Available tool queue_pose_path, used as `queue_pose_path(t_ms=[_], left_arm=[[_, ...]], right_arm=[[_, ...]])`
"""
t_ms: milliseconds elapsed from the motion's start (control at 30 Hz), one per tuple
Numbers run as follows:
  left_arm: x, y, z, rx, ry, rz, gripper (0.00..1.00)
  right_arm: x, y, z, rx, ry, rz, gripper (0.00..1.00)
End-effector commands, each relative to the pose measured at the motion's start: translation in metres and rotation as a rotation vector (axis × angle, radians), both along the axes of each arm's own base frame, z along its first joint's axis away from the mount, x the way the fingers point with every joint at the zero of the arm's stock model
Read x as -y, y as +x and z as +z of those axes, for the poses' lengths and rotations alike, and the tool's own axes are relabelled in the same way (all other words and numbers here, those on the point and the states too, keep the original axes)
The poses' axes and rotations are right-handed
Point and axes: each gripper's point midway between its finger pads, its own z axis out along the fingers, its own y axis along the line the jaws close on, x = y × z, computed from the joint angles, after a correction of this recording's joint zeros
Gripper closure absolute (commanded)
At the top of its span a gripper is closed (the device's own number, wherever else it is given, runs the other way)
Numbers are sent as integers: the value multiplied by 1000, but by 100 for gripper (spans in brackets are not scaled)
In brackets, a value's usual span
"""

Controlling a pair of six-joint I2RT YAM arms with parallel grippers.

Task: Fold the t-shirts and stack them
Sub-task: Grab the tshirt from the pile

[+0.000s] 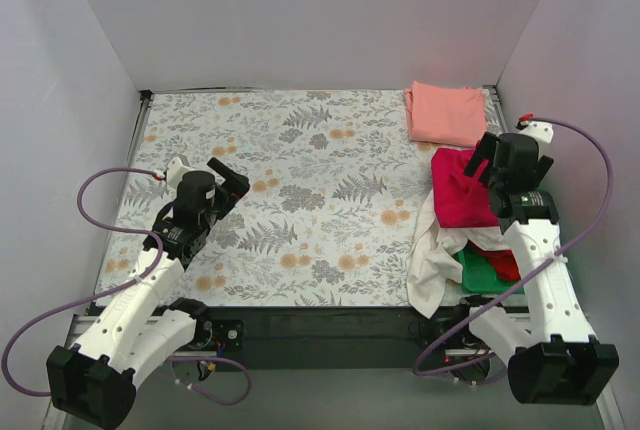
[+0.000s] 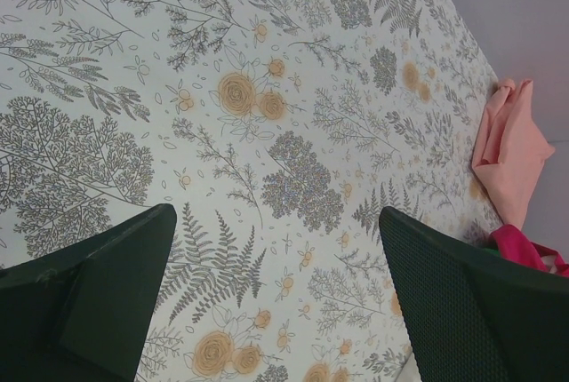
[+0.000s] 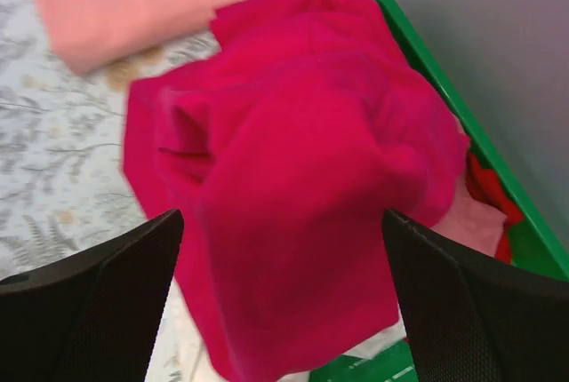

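While the large crimson-red cloth t-shirt [image 1: 458,190] lies crumpled at three o'clock on the floral tabletop [image 1: 320,180], the right hand [image 1: 492,162], open over it, should pinch a single edge layer, with the left hand [image 1: 225,178] hovering open at nine o'clock.

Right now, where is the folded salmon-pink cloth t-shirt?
In the top view, the folded salmon-pink cloth t-shirt lies flat at the far right corner of the floral table, just beyond the crumpled crimson-red shirt.
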Motion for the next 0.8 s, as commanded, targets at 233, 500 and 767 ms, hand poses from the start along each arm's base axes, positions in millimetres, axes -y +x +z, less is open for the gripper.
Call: queue_pose_path(t_ms=[233,500,767], left_arm=[[-5,0,-4,-2,19,16,2],[-5,-1,-2,4,17,16,2],[-3,-1,-2,3,8,5,2]], right_arm=[[45,15,-53,-239,-14,-146,35],[63,26,64,15,-106,-183,99],[13,28,233,397,-133,139,99]])
